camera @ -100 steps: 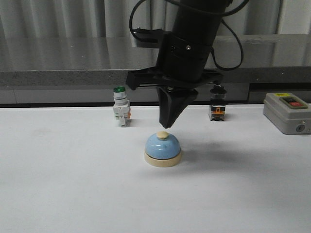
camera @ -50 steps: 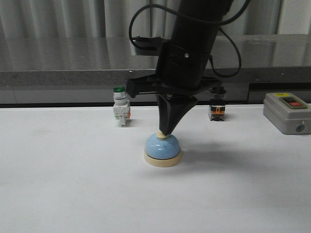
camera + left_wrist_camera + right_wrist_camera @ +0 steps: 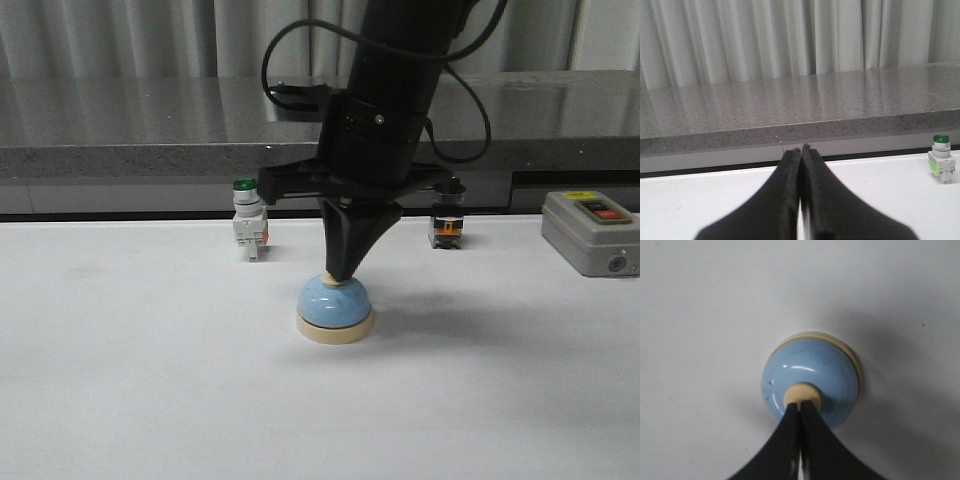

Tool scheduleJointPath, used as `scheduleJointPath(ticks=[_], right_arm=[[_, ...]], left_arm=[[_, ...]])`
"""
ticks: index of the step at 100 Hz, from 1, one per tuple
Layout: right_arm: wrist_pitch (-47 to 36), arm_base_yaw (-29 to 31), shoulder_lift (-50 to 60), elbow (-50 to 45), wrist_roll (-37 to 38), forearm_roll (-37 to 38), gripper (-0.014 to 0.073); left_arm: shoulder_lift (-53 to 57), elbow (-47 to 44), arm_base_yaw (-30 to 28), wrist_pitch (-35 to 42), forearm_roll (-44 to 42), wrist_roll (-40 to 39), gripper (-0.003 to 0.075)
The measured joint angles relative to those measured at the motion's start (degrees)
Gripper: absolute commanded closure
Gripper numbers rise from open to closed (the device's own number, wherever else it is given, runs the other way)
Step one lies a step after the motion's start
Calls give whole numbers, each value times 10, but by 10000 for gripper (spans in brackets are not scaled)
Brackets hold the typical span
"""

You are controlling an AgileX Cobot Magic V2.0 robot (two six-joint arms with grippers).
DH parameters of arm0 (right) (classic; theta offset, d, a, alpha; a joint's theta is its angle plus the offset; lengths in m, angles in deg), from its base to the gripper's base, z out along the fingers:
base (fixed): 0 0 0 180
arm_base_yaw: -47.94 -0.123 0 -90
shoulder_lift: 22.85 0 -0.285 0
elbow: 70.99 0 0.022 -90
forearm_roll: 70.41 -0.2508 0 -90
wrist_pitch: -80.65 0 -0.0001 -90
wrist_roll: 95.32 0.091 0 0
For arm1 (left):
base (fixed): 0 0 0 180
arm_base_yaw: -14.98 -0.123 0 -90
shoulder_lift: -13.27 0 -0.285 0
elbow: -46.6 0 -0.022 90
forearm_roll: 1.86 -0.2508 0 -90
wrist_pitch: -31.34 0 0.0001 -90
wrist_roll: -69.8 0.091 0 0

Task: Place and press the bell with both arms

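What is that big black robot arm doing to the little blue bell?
The right gripper is shut, and its pointed tip is touching the cream button on top of the blue bell, pressing it. The bell sits upright on the white table. The left gripper is shut too, holding nothing, away from the bell.

Light: soft and even, a bit dim.
Shadow: a faint grey patch on the table, right of the bell.
Glare: small white shine on the bell's dome.
Blur: right gripper looks fuzzy up close.
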Motion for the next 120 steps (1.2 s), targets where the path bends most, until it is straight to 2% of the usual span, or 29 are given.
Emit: scheduleJointPath(ticks=[38, 68, 95, 120], right_arm=[[15, 8, 115, 10, 2, 32, 654], [32, 72, 195, -3, 2, 45, 654], [-4, 145, 321, -135, 3, 59, 654], [-78, 216, 483, -294, 3, 61, 654]], left_arm=[[0, 0, 0, 0, 0, 0, 741], [0, 0, 0, 0, 0, 0, 741], [0, 0, 0, 0, 0, 0, 741], [0, 0, 0, 0, 0, 0, 741]])
